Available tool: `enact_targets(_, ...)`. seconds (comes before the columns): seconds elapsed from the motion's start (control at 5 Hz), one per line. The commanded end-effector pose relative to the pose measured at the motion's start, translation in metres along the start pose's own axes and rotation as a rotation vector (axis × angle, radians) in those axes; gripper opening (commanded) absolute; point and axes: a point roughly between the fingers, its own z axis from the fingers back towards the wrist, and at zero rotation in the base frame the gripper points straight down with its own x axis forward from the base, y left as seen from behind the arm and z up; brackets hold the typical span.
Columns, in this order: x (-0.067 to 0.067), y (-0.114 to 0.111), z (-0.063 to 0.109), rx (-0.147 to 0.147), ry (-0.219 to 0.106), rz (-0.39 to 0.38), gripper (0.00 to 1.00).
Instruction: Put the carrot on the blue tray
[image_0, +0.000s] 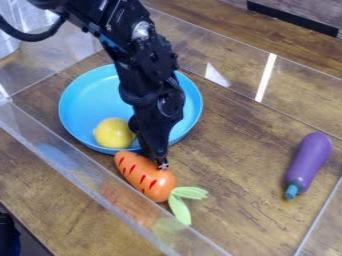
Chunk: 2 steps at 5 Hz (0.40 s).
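Closed tool (162, 160) tip touches carrot (144, 173) beside blue tray (83, 96)

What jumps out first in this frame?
The black robot arm reaching down mid-frame, its fingers shut just above the orange carrot lying on the wooden table. Behind it sits the bright blue tray holding a yellow ball; a purple eggplant lies far right.

Orange toy carrot (144, 173) with dark grooves and pale green leaves, lying flat just below the closed jaws, round blue tray (83, 95) with raised rim behind them
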Motion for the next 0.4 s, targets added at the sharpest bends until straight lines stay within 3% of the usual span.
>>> enact_targets(0.0, -0.0052, -0.0059, 0.0002, -0.014, 0.001, -0.025, 0.00)
enact_targets(0.2, -0.0087, -0.0045, 0.0015, -0.013, -0.002, -0.033, 0.00)
